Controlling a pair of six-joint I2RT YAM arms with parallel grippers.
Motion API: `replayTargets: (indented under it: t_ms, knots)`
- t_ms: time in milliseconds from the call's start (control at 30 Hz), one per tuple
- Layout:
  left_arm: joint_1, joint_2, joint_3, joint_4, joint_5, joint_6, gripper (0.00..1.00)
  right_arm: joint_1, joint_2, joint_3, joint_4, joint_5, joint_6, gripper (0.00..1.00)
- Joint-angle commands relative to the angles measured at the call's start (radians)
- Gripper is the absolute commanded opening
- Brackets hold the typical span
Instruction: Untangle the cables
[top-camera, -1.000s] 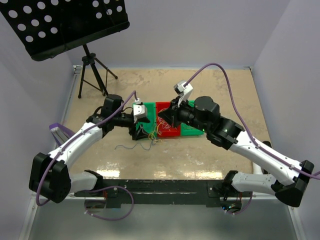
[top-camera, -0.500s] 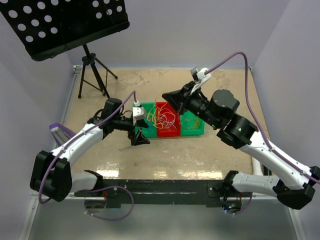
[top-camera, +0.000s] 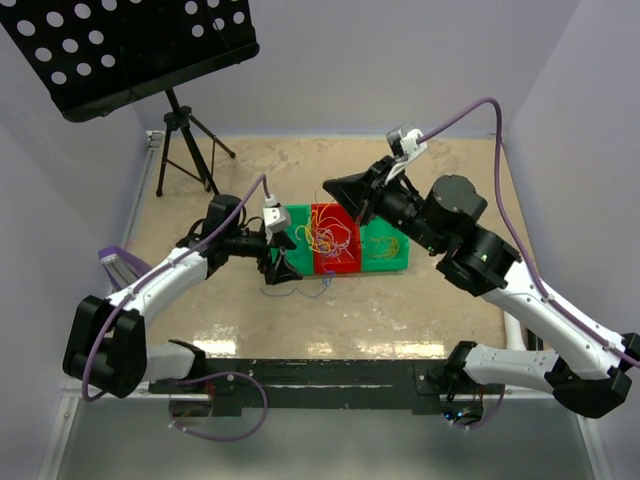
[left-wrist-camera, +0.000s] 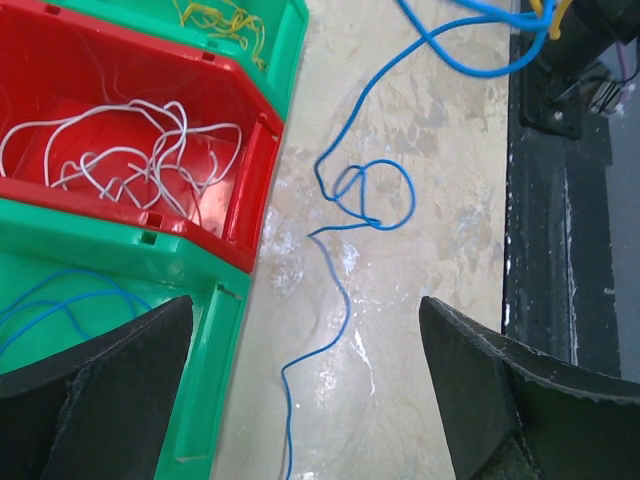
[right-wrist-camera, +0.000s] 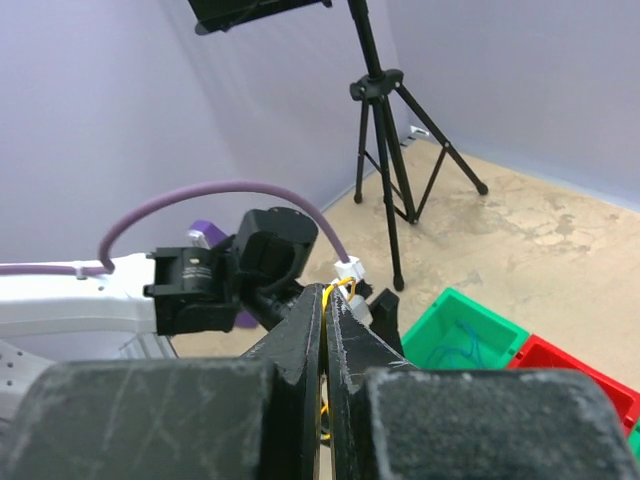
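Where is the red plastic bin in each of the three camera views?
Top external: the red plastic bin is mid-picture, between the two arms.
Left wrist: upper left, running off the left edge.
Right wrist: bottom right corner, cut off by the frame.
Shared landmark: the green plastic bin next to it on the left arm's side.

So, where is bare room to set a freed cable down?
Free: the far strip behind the bins, between tripod and right wall. Crowded: in front of the bins, where the blue cable lies; the right jaws hold a yellow cable near them.
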Motion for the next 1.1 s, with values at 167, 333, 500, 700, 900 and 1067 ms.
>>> replayTargets:
  t_ms: [167,333,500,700,900,1067]
  knots:
    - [0.01,0.048,0.013,0.313,0.286,-0.257,1.0,-0.001,0.007,0.094,0.083,-0.098,0.033,0.0]
    - [0.011,0.062,-0.003,0.482,0.342,-0.419,1.0,-0.001,0.011,0.105,0.101,-0.127,0.047,0.0]
    - [0.036,0.079,-0.055,0.749,0.348,-0.622,1.0,0.0,0.011,0.105,0.128,-0.167,0.066,0.0]
    - [0.037,0.122,-0.174,1.363,0.397,-1.047,0.98,-0.001,0.015,0.099,0.178,-0.195,0.084,0.0]
    - [0.037,0.21,-0.194,1.736,0.403,-1.328,0.89,0.0,0.03,0.099,0.209,-0.227,0.096,0.0]
    - [0.036,0.281,-0.173,2.063,0.423,-1.594,0.48,-0.003,0.034,0.105,0.213,-0.215,0.093,0.0]
